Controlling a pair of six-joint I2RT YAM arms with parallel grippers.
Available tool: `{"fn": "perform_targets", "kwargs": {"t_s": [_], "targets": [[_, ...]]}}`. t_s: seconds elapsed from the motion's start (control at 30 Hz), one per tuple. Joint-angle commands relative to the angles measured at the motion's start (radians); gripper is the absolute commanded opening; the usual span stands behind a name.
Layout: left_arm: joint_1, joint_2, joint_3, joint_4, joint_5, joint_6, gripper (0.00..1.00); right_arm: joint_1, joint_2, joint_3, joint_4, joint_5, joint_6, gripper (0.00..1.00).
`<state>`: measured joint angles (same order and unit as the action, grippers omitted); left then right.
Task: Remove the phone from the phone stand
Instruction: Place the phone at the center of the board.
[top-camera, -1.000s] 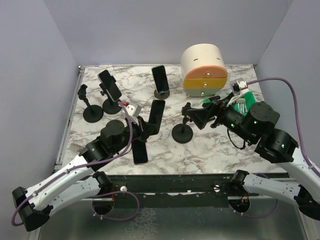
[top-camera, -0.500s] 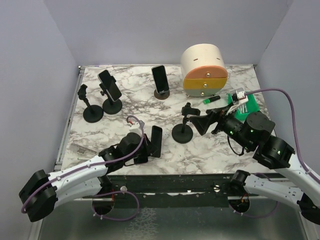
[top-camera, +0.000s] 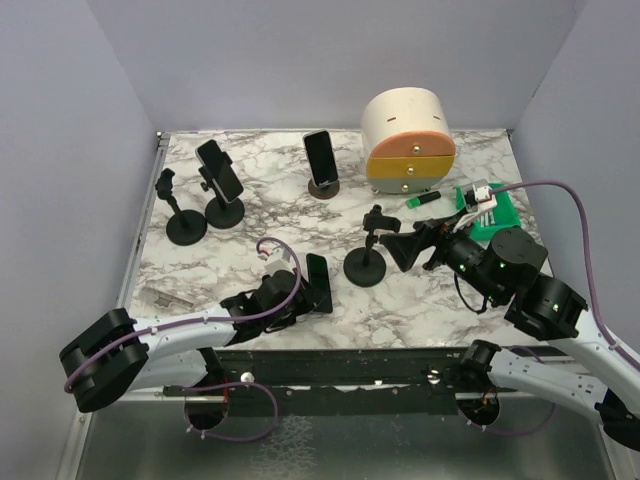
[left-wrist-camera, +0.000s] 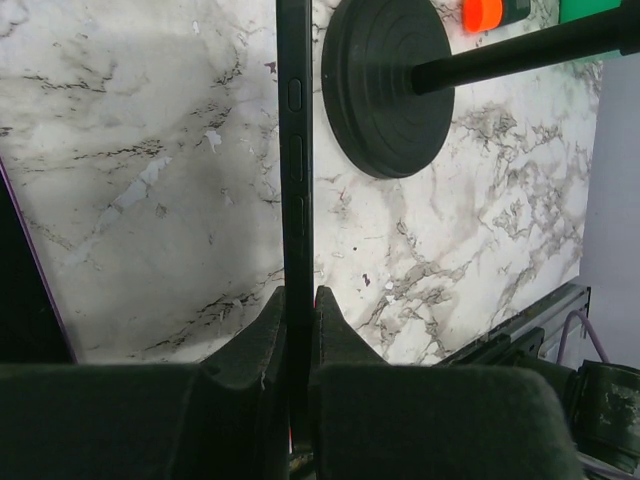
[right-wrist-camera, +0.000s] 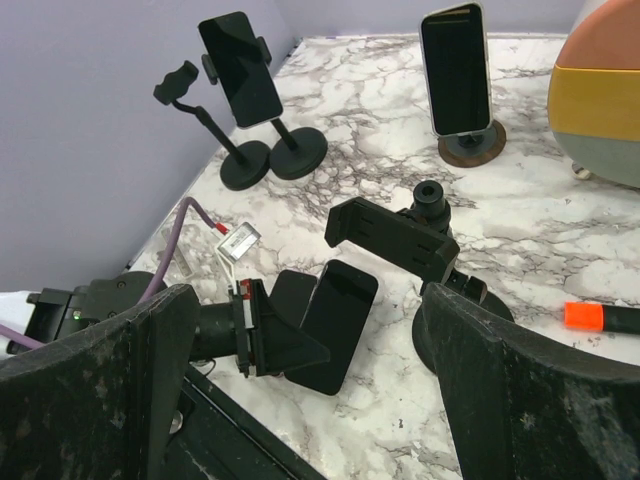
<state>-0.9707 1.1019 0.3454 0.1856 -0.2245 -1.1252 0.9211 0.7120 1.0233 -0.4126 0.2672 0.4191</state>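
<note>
One step of two looks finished: the phone (top-camera: 318, 283) is out of the phone stand (top-camera: 366, 262), whose clamp sits empty in the right wrist view. The left gripper (top-camera: 293, 300) pinches the phone by its lower end, jaws pressed on both faces, and holds it tilted just left of the stand's round base, low over the marble table (top-camera: 420, 300); whether the phone touches the table I cannot tell. The right gripper (top-camera: 398, 250) is spread wide just right of the stand, gripping nothing. What is left, I judge, is to lay the phone flat beside the stand and let go
</note>
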Motion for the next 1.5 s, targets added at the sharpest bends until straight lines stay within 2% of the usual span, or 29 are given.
{"fn": "perform_targets", "kwargs": {"t_s": [0.0, 0.17, 0.43, 0.83, 1.03, 1.47], "targets": [[-0.015, 0.028, -0.006, 0.091, -0.042, -0.06, 0.0, -0.001, -0.014, -0.015, 0.013, 0.021, 0.013, 0.98], [-0.021, 0.034, -0.019, 0.094, -0.05, -0.065, 0.0, -0.001, -0.021, -0.022, 0.011, 0.022, 0.015, 0.98], [-0.031, 0.049, -0.05, 0.094, -0.042, -0.087, 0.1, -0.001, -0.023, -0.026, 0.004, 0.022, 0.019, 0.98], [-0.039, 0.036, -0.084, 0.086, -0.041, -0.078, 0.32, -0.001, -0.033, -0.026, -0.009, 0.025, 0.024, 0.98], [-0.04, 0.011, -0.091, 0.042, -0.063, -0.072, 0.35, -0.001, -0.033, -0.024, -0.014, 0.029, 0.026, 0.98], [-0.04, -0.153, -0.127, -0.111, -0.098, -0.072, 0.43, -0.001, -0.029, -0.024, -0.019, 0.037, 0.026, 0.98]]}}
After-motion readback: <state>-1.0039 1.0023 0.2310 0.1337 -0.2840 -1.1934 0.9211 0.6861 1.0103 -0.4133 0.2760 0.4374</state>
